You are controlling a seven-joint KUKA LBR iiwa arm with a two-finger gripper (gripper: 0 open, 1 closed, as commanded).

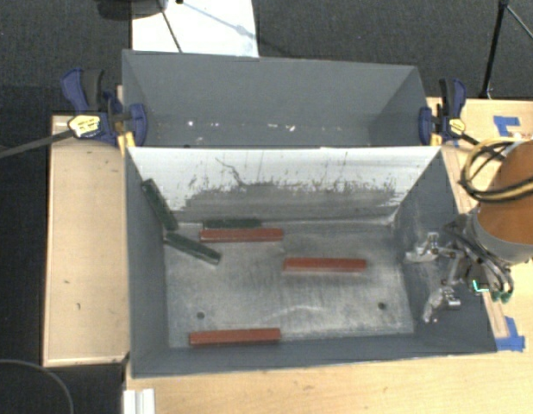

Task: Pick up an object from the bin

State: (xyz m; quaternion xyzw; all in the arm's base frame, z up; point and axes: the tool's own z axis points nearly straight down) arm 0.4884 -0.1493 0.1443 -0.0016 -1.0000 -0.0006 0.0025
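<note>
Two-finger gripper [428, 280] is down at the right side of the grey metal bin [275, 102], over the sloped right wall where it meets the floor. Its two metal fingers [419, 253] are spread apart with nothing between them.

Nearest thing is the flat red-brown rectangular bar at mid-floor [325, 266]. It lies level, left of the gripper and clear of it.

The red-brown bar near the back [241, 235] lies along the dark green strip behind it [231, 223], edges touching or nearly so. The red-brown bar at front left [235, 337] lies alone by the front wall.

The dark green stick on the left wall [159, 205] leans tilted, and the dark green stick on the floor [191, 247] lies slanted just below it. The orange wrist cover [517, 201] with looped cables sits right of the bin.
</note>
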